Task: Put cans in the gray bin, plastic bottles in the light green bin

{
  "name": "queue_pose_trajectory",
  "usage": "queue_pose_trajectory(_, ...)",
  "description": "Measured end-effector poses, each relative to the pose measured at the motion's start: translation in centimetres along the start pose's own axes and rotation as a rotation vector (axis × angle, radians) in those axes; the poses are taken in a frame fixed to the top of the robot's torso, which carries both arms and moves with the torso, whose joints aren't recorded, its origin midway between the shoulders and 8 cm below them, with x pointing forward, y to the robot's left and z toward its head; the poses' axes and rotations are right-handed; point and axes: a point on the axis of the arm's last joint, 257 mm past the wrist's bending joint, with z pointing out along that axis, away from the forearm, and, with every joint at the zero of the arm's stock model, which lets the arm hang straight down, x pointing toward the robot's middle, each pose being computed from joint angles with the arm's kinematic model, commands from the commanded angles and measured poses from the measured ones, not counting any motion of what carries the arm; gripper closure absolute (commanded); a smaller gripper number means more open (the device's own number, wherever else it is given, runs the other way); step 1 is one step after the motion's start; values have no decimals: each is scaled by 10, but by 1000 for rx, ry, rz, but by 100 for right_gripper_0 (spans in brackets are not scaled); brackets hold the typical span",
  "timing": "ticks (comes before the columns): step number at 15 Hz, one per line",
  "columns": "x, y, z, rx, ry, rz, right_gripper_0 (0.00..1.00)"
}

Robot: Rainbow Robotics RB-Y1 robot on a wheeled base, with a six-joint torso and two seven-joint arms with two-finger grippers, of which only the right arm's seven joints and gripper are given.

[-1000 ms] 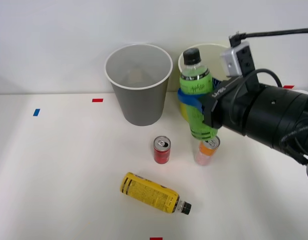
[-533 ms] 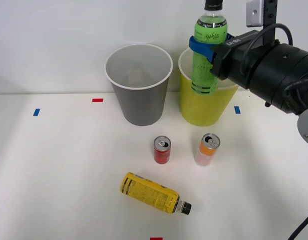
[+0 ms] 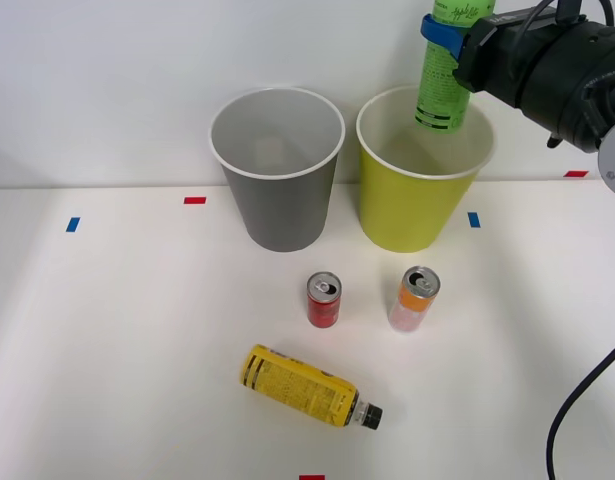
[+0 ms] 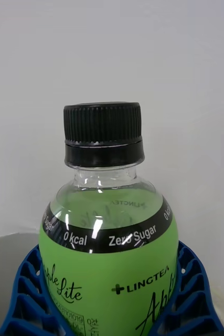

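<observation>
Right gripper (image 3: pixel 449 40) clamped on one green-label bottle (image 3: pixel 447 70) above light green bin (image 3: pixel 419 215); gray bin (image 3: pixel 279 210) beside it; two cans (image 3: pixel 324 300), one yellow-label bottle (image 3: pixel 305 386) on table (image 3: pixel 127 340)

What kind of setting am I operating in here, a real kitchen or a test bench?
Likely a lab test bench: a plain white table against a bare wall, small red and blue tape marks on it, and a gray bin and light green bin set side by side.

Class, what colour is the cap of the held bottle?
Black, clearest in the right wrist view, on the bottle.
</observation>
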Motion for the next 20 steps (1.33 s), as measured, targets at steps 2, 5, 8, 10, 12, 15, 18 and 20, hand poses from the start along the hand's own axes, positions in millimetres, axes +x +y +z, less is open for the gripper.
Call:
queue_pose_trajectory(2,3,-10,3,14,4,-9,100)
queue_pose_trajectory(5,16,-21,14,27,-14,1,100)
queue_pose_trajectory(8,25,-25,22,37,-18,-14,100)
queue_pose_trajectory(10,26,-27,23,41,-16,-31,96)
queue_pose_trajectory(12,28,-25,24,40,-11,-44,46)
queue_pose_trajectory(15,31,-21,26,39,-11,-49,0)
queue_pose_trajectory(18,31,-12,30,29,-29,-40,0)
queue_pose_trajectory(20,30,-7,31,23,-40,-42,0)
